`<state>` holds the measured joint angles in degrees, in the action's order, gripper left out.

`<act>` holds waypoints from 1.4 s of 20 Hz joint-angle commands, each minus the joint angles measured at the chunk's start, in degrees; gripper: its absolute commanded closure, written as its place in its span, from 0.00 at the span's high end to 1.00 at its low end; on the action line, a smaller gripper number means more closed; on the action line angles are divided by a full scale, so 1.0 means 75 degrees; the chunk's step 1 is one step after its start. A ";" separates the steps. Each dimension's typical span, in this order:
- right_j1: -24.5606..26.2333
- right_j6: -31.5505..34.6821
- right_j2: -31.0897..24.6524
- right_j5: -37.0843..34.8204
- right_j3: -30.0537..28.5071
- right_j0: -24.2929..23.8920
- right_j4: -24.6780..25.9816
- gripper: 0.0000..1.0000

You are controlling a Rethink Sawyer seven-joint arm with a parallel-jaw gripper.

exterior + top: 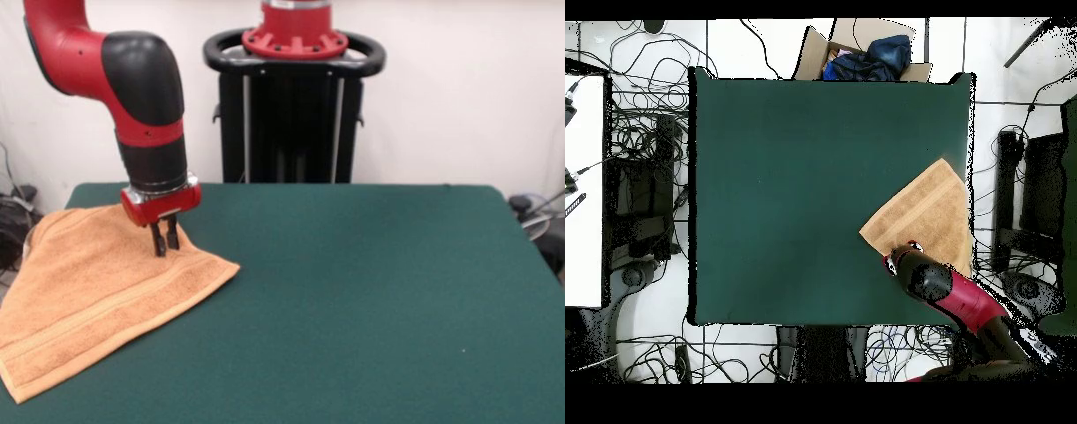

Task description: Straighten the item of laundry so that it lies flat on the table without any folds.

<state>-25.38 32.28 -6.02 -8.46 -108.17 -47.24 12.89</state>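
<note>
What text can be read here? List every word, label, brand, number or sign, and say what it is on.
None can be read.
Arm: no lettering shows.
Gripper: no lettering shows.
Towel: woven bands only, no text.
Table: plain green top.
Box past the table in the overhead view: no print can be made out.
</note>
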 commanded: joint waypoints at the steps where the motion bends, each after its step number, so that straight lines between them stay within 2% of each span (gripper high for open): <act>1: 0.0484 0.1741 -0.0045 -0.0363 0.0629 0.0414 -0.0210 0.00; 5: 0.0569 0.1764 0.0063 -0.0492 0.0737 0.0517 -0.0273 0.00; 10: 0.0872 0.1787 -0.0370 -0.0720 0.0579 0.0090 -0.0541 0.00; 21: 0.1002 0.2257 -0.0732 -0.0045 -0.0176 -0.0097 -0.0776 0.00; 28: 0.1103 0.2759 -0.0771 0.0727 -0.0767 0.0119 -0.0985 0.00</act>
<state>-25.05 32.35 -6.31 -6.79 -109.54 -48.17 9.21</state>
